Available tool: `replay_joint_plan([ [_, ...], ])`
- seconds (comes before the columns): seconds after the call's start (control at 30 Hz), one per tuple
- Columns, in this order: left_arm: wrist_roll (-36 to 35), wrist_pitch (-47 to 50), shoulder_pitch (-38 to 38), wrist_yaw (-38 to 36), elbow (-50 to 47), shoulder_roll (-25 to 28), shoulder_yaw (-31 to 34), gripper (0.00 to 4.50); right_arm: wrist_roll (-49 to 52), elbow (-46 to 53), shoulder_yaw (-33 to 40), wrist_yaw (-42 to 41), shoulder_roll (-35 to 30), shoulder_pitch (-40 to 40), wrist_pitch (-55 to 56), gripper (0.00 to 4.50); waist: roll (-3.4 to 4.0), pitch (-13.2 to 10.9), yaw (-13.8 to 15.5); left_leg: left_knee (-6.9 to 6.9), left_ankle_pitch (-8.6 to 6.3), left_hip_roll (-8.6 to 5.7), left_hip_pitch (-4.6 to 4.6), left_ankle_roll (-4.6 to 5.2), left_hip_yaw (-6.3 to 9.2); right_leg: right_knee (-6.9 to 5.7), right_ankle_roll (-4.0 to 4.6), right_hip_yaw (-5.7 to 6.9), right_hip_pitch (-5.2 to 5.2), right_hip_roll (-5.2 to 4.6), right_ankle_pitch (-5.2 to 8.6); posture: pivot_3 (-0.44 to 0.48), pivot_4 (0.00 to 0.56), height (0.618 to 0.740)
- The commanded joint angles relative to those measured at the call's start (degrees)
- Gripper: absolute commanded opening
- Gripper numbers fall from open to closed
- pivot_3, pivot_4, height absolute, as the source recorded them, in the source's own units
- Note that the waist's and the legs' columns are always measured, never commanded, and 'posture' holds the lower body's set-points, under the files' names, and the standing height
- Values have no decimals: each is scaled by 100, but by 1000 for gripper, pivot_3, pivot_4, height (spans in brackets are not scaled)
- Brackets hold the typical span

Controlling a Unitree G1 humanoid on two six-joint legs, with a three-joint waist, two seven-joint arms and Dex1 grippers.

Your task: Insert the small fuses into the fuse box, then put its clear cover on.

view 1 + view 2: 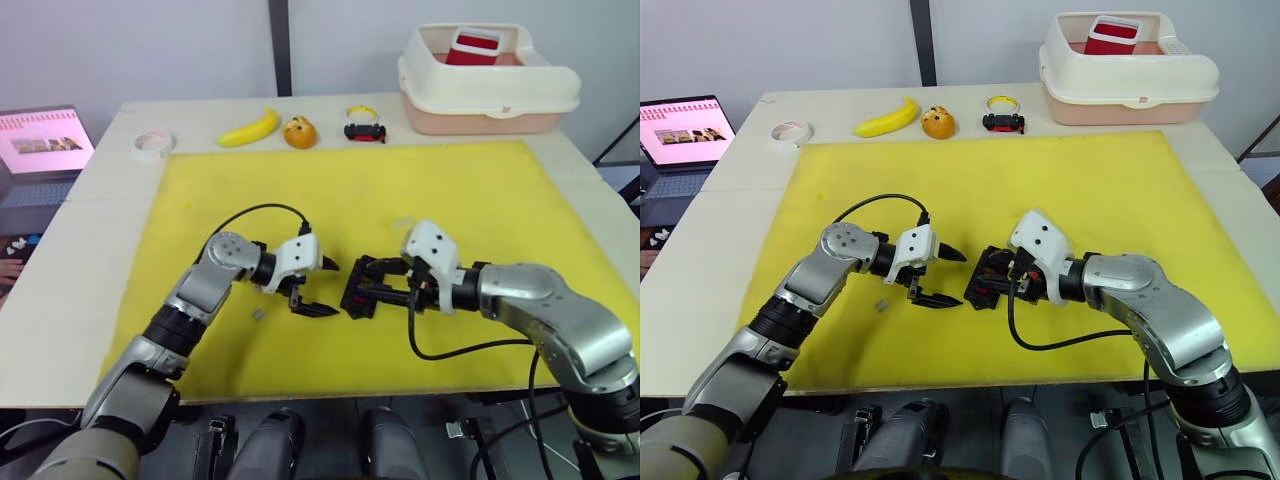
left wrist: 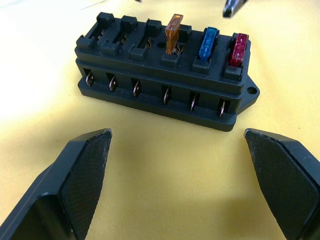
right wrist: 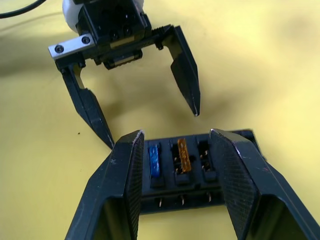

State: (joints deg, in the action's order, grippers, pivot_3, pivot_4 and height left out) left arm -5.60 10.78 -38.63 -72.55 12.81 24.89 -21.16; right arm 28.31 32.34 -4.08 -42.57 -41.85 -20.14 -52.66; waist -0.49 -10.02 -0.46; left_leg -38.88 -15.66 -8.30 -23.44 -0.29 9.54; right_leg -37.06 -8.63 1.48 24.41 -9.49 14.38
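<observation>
Fuse box (image 2: 165, 75) sits on the yellow mat (image 1: 480, 200), near its middle, between my two arms. Three fuses in one row: orange fuse (image 2: 173, 34), standing higher and not fully pushed in, blue fuse and red fuse, both seated (image 2: 239, 49). The other three slots of that row are open.

Left jaws (image 1: 318, 290) spread wide, holding nothing, just beside the box on its left, tips pointed at it. Right jaws (image 3: 175, 175) also apart, not clamped, hovering straight over the box with one finger on each side of the blue and orange fuses. The two sets of jaws are close, facing each other across the box.

One loose small grey piece (image 1: 257, 314) lies on the mat near my left forearm, well clear of the box.

Back edge of the desk (image 1: 90, 180), well apart from the work: tape roll (image 1: 152, 145), banana (image 1: 250, 128), orange fruit (image 1: 299, 132), small red-black item (image 1: 364, 132), cream tub (image 1: 488, 80) with a red container (image 1: 476, 46) inside. Laptop (image 1: 40, 145) at far left.
</observation>
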Motion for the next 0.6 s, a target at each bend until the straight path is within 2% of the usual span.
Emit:
replay_joint_plan([
  [0.03,-16,-67,-112,-30,-75,47,75,4500,-34,-14,28,11,34,20,224,2222,0,0,-2,0,0,0,0,0,0,0,0,0,0,0,0,0,150,740],
  [0.6,-31,-10,-87,-15,-170,41,70,4500,-150,-313,-166,12,-7,17,305,2222,0,0,0,0,0,0,0,0,0,0,0,0,0,0,0,0,150,740],
])
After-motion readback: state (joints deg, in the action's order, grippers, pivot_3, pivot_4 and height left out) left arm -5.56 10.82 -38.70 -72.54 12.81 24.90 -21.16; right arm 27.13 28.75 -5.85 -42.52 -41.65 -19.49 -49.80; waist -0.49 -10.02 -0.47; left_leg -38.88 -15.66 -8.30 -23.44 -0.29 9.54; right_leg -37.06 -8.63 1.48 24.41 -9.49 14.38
